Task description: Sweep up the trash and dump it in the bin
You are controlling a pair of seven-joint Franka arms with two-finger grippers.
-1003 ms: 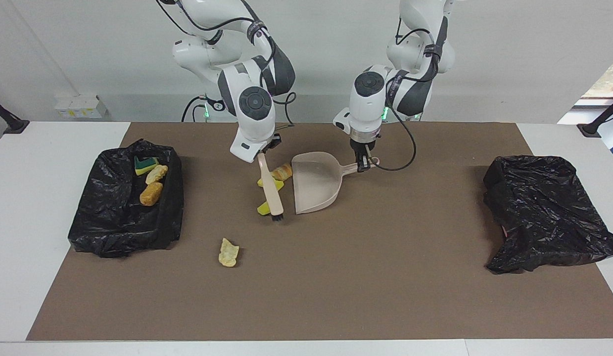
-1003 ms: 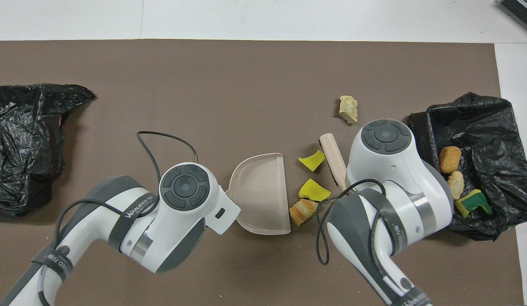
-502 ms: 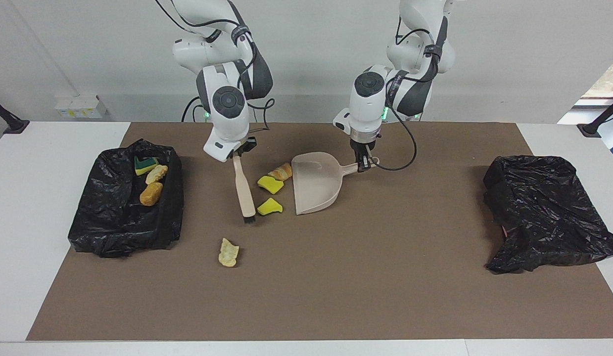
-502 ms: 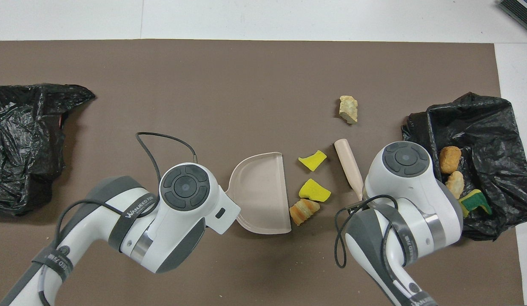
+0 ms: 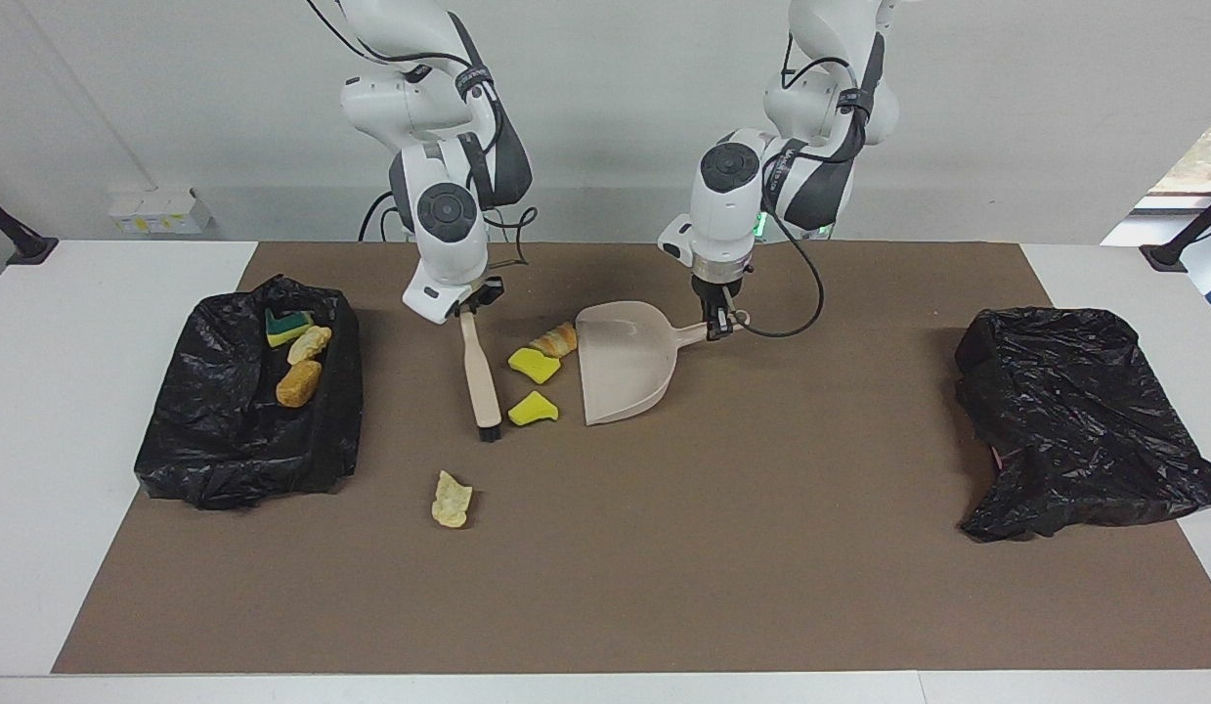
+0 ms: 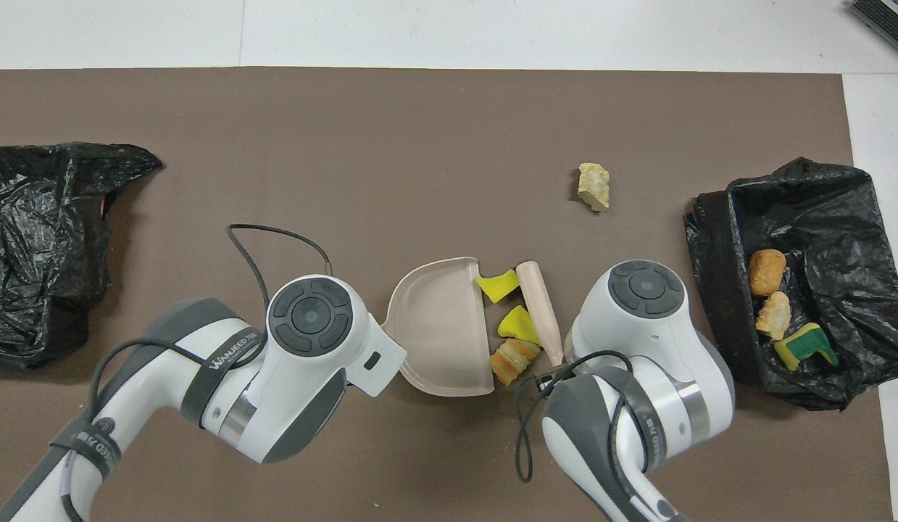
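Observation:
My left gripper (image 5: 719,323) is shut on the handle of the beige dustpan (image 5: 620,362), which rests on the mat with its mouth toward the right arm's end. My right gripper (image 5: 465,308) is shut on the beige brush (image 5: 480,376), bristles down on the mat. Two yellow sponge chunks (image 5: 534,366) (image 5: 532,409) and a bread lump (image 5: 556,340) lie between brush and dustpan. In the overhead view the brush (image 6: 539,312) presses the sponges (image 6: 496,284) against the dustpan mouth (image 6: 438,326). One tan lump (image 5: 452,500) lies alone, farther from the robots.
A black-bagged bin (image 5: 243,430) at the right arm's end holds a green-backed sponge (image 5: 287,326) and two bread lumps (image 5: 309,344). A second black bag (image 5: 1074,420) lies at the left arm's end. A brown mat (image 5: 664,567) covers the table.
My right gripper carried the brush from beside the dustpan out toward the bin, around the sponges, then swept back, pushing the two sponges toward the dustpan mouth. The dustpan stayed put.

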